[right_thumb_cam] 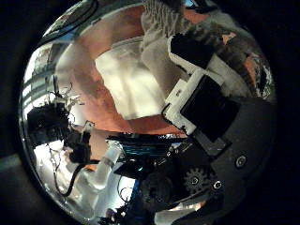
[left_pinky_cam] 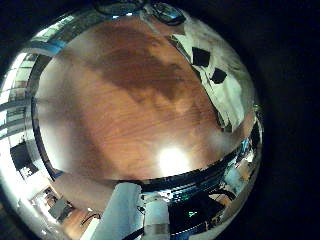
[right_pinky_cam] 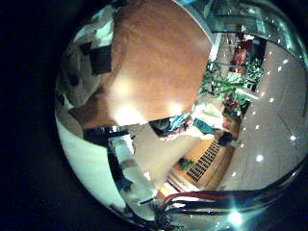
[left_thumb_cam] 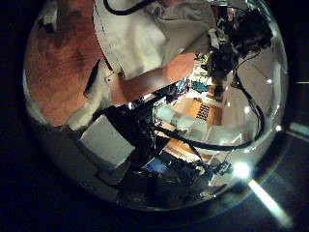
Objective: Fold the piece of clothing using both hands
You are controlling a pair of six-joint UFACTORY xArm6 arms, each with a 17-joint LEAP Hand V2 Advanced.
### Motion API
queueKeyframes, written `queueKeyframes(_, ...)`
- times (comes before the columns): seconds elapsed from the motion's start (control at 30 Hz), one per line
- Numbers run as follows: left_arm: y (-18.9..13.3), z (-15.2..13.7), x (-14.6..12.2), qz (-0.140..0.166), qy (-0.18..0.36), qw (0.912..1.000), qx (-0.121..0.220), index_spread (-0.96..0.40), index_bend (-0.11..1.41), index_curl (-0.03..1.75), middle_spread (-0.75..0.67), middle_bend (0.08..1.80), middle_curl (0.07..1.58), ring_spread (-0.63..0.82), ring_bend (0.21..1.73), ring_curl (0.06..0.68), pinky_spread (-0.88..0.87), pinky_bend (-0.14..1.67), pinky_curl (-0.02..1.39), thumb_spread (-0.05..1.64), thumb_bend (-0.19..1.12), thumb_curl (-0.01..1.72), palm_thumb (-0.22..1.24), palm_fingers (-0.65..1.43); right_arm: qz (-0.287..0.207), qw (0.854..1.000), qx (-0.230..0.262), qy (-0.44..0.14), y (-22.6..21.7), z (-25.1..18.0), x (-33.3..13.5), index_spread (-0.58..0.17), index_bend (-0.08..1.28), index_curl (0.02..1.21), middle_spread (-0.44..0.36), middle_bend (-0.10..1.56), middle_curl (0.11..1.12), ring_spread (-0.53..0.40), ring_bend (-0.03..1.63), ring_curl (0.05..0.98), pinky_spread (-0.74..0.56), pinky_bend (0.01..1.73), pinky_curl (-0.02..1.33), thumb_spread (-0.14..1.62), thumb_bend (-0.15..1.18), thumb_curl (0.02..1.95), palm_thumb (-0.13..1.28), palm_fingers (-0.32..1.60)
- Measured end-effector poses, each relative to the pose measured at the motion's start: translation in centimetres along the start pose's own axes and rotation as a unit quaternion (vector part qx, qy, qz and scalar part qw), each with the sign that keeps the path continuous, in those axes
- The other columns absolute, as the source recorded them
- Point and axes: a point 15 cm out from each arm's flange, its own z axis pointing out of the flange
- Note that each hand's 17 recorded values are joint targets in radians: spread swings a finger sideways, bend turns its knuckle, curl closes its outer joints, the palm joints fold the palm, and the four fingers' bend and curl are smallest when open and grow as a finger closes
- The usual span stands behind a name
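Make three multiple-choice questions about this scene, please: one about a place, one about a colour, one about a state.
1. Where does the piece of clothing lie?
A. in a basket
B. on the wooden table
C. on the floor

2. What colour is the piece of clothing mainly?
A. whitish
B. bright green
C. deep blue

3. In the left little finger side palm view, how is the wooden table?
A. mostly bare
B. wholly covered by cloth
C. stacked with plates

Answers:
1 B: both thumb side palm views show the cloth lying on brown wood.
2 A: the fabric looks pale in every view.
3 A: bare wood fills that view and the cloth shows only at its edge.
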Motion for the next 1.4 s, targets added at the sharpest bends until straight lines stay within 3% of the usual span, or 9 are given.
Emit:
queueKeyframes(0.2, 2.2, -0.1, -1.8, -0.023, 0.006, 0.9997, 0.008, -0.08, 0.20, 0.51, 0.09, 0.19, 0.38, -0.04, 0.75, 0.309, -0.05, 0.34, 0.68, 1.13, -0.02, 0.44, 0.68, 0.32, -0.045, 0.998, -0.014, 0.041, -1.3, 2.7, -7.0, -0.279, 1.02, 0.84, -0.144, 1.31, 0.74, -0.193, 1.42, 0.628, -0.25, 1.23, 0.76, 1.13, -0.03, 0.66, 0.83, 1.16)
queueKeyframes(0.43, 3.9, 0.0, -4.7, -0.056, 0.007, 0.9983, 0.016, -0.09, 0.20, 0.52, 0.08, 0.19, 0.38, -0.04, 0.75, 0.308, -0.06, 0.33, 0.69, 1.13, -0.02, 0.45, 0.68, 0.32, -0.057, 0.998, -0.009, 0.017, -1.9, 2.9, -8.3, -0.327, 0.82, 0.79, -0.185, 1.23, 0.69, -0.222, 1.36, 0.573, -0.38, 1.15, 0.67, 1.17, -0.02, 0.62, 0.78, 1.14)
queueKeyframes(0.57, 4.2, 0.3, -5.2, -0.065, 0.008, 0.9978, 0.013, -0.09, 0.20, 0.52, 0.08, 0.19, 0.38, -0.04, 0.75, 0.307, -0.06, 0.33, 0.68, 1.13, -0.02, 0.45, 0.68, 0.32, -0.082, 0.996, -0.027, -0.036, -1.4, 3.0, -9.6, -0.374, 0.54, 0.74, -0.216, 1.17, 0.65, -0.245, 1.35, 0.542, -0.48, 1.13, 0.61, 1.18, -0.01, 0.60, 0.78, 1.05)
queueKeyframes(0.67, 4.2, 0.2, -5.2, -0.066, 0.008, 0.9977, 0.014, -0.10, 0.20, 0.52, 0.07, 0.18, 0.38, -0.04, 0.74, 0.307, -0.06, 0.33, 0.68, 1.13, -0.02, 0.45, 0.69, 0.33, -0.112, 0.989, -0.042, -0.083, -0.9, 3.0, -10.6, -0.390, 0.23, 0.69, -0.236, 1.10, 0.63, -0.270, 1.33, 0.537, -0.54, 1.19, 0.61, 1.20, -0.01, 0.59, 0.78, 0.82)
queueKeyframes(0.73, 4.1, 0.1, -5.1, -0.067, 0.008, 0.9976, 0.015, -0.10, 0.20, 0.53, 0.07, 0.19, 0.38, -0.04, 0.74, 0.307, -0.06, 0.33, 0.68, 1.13, -0.02, 0.45, 0.69, 0.33, -0.126, 0.983, -0.053, -0.118, -0.8, 3.0, -10.7, -0.396, 0.10, 0.62, -0.241, 1.06, 0.62, -0.284, 1.29, 0.518, -0.55, 1.22, 0.59, 1.20, -0.01, 0.58, 0.79, 0.72)
queueKeyframes(0.83, 4.0, 0.1, -5.0, -0.069, 0.007, 0.9975, 0.016, -0.10, 0.20, 0.53, 0.07, 0.18, 0.38, -0.04, 0.74, 0.306, -0.06, 0.33, 0.68, 1.13, -0.02, 0.45, 0.70, 0.33, -0.138, 0.978, -0.052, -0.148, -0.7, 2.4, -10.3, -0.396, 0.18, 0.59, -0.242, 0.90, 0.58, -0.285, 1.22, 0.496, -0.45, 1.18, 0.60, 1.21, -0.01, 0.58, 0.82, 0.37)
queueKeyframes(1.0, 3.9, 0.0, -4.6, -0.070, 0.006, 0.9974, 0.016, -0.10, 0.20, 0.53, 0.07, 0.19, 0.37, -0.04, 0.74, 0.306, -0.07, 0.33, 0.68, 1.13, -0.02, 0.44, 0.70, 0.33, -0.174, 0.971, -0.041, -0.159, -0.3, 1.6, -9.1, -0.407, 0.31, 0.57, -0.233, 0.82, 0.53, -0.231, 0.97, 0.403, -0.16, 0.89, 0.51, 1.22, -0.01, 0.57, 0.83, 0.09)
queueKeyframes(1.13, 3.7, -0.3, -4.1, -0.072, 0.003, 0.9972, 0.016, -0.10, 0.20, 0.53, 0.07, 0.19, 0.37, -0.04, 0.74, 0.306, -0.07, 0.33, 0.68, 1.13, -0.02, 0.44, 0.71, 0.33, -0.222, 0.958, -0.007, -0.180, 1.1, -1.0, -7.0, -0.398, 0.35, 0.55, -0.228, 0.78, 0.50, -0.188, 0.86, 0.344, 0.01, 0.72, 0.42, 1.23, -0.01, 0.57, 0.85, 0.08)
queueKeyframes(1.4, 3.0, -2.1, -1.6, -0.069, -0.006, 0.9975, 0.018, -0.10, 0.20, 0.54, 0.07, 0.18, 0.37, -0.04, 0.74, 0.305, -0.07, 0.32, 0.68, 1.13, -0.02, 0.44, 0.71, 0.33, -0.193, 0.950, 0.066, -0.238, 4.6, -4.8, 1.7, -0.383, 0.30, 0.50, -0.221, 0.69, 0.45, -0.158, 0.77, 0.302, 0.14, 0.60, 0.34, 1.27, 0.00, 0.57, 0.91, 0.15)
